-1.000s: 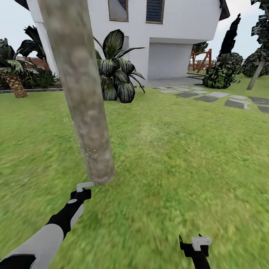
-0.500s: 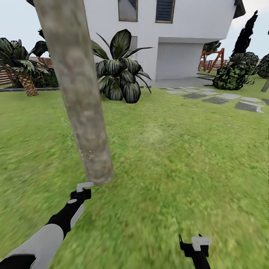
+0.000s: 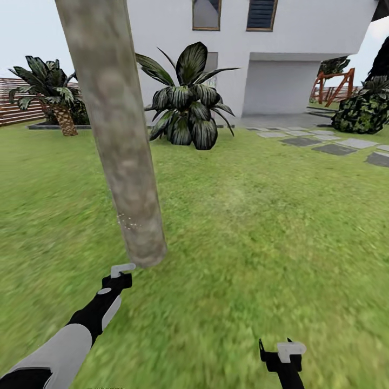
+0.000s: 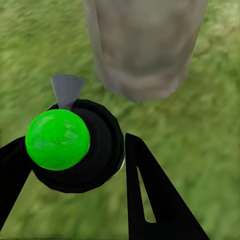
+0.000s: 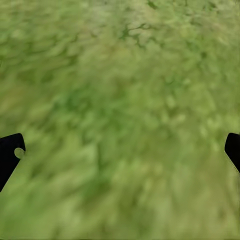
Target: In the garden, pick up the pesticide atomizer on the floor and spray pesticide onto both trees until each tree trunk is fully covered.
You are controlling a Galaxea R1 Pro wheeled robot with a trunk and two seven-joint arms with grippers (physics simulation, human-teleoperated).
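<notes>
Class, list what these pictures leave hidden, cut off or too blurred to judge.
- Tree trunk: crown cut off by the head view's top edge.
- Pesticide atomizer: label hidden; left wrist view looks down on its green top.
- Pesticide: specks too faint to judge coverage.
- Right gripper: fingertips only at frame edges.

The left arm [image 3: 59, 346] is showing a white forearm shell tapering into black, ending in a pale grey bracket. The left gripper [image 4: 75, 165] is showing flat black triangular fingers [image 4: 155, 200], one slotted. The right gripper [image 3: 282, 356] is showing black with a white block.
</notes>
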